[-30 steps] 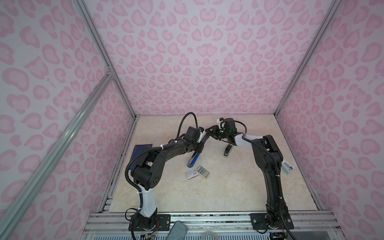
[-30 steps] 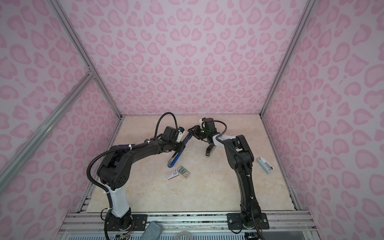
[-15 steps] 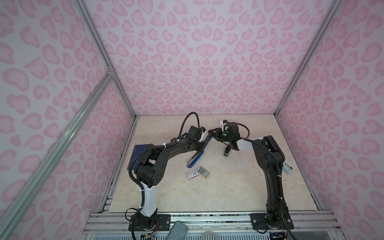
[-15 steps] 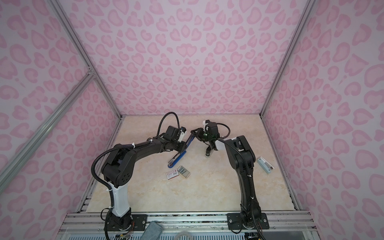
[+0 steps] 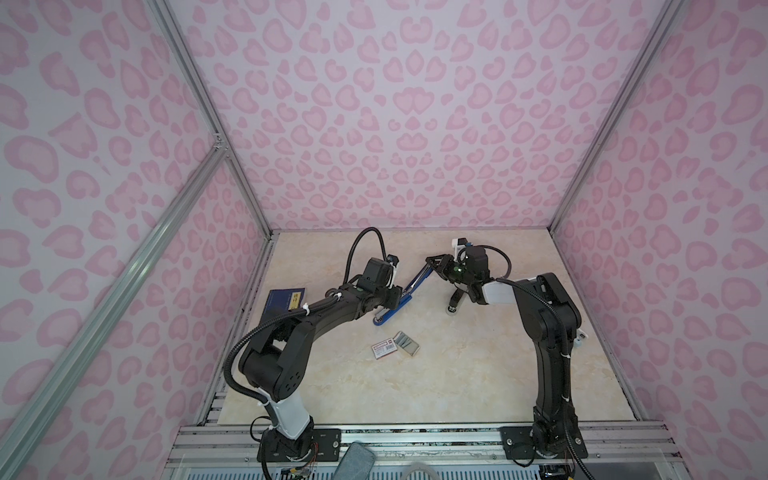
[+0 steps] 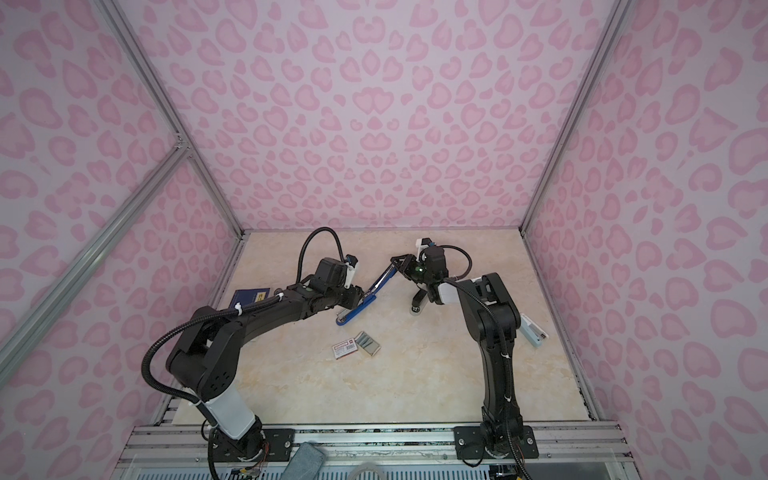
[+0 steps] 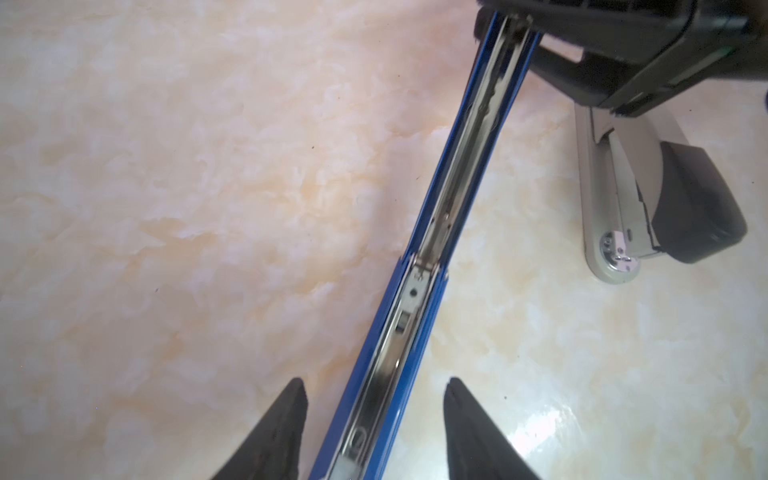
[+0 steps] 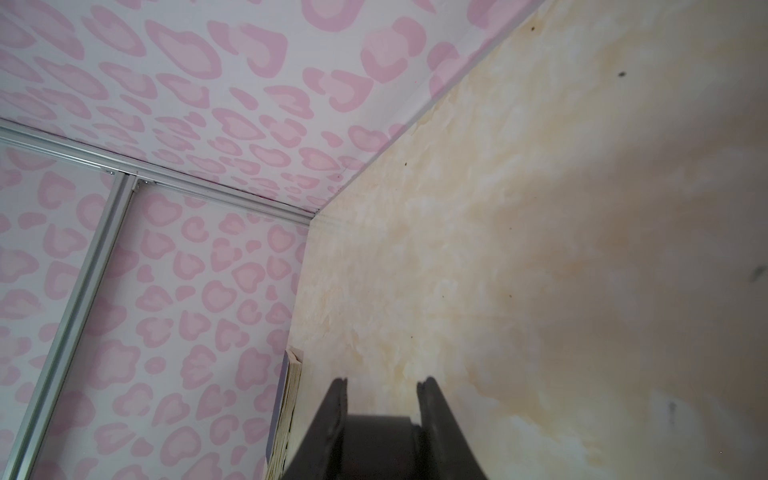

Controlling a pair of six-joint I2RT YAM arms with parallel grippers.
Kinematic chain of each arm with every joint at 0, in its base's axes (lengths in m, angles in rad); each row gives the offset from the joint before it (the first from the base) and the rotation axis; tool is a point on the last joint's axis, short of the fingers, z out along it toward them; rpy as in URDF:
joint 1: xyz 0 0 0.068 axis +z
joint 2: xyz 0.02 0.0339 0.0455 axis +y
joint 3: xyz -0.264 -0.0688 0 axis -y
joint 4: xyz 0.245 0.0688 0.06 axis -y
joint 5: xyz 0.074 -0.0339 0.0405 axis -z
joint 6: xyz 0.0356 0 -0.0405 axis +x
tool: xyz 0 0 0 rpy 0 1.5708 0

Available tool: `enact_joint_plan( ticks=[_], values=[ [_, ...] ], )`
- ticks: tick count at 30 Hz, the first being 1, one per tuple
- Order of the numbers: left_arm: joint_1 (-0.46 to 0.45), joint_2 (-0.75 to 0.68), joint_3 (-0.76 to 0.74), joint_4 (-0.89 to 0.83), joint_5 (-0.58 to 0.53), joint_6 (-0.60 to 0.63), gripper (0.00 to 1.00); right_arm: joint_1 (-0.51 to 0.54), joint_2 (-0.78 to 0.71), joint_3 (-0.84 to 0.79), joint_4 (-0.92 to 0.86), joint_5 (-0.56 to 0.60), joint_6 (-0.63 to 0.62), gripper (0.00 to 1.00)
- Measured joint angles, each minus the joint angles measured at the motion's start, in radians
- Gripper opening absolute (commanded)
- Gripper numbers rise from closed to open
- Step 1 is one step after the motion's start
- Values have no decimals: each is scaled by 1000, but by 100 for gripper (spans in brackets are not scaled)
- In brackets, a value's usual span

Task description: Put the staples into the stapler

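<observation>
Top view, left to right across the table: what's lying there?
dark blue booklet → staple box → staples → black-and-grey stapler → white stapler. Blue stapler left out: its span overlaps the box and staples.

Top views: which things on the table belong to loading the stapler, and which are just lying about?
For the job:
- blue metal stapler, hinged open
- tray of grey metal staple strips
- small white box with red label

Lying about:
- dark blue booklet
- black and grey stapler
- pale white and blue oblong object
</observation>
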Motion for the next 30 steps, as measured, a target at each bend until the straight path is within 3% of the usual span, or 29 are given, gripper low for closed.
enact_joint_plan(
  ticks=[10,21,30],
  values=[
    [37,-101,-238,113,-14,-86,63,-7,-42,-43,-8,-9,-68,27],
    [56,-51,-246,177,117,-85,51,-19,-51,-71,-11,-14,-93,27],
    [49,-52,-282,204,159,-79,41,-19,-62,-71,-21,-4,-113,27]
  ],
)
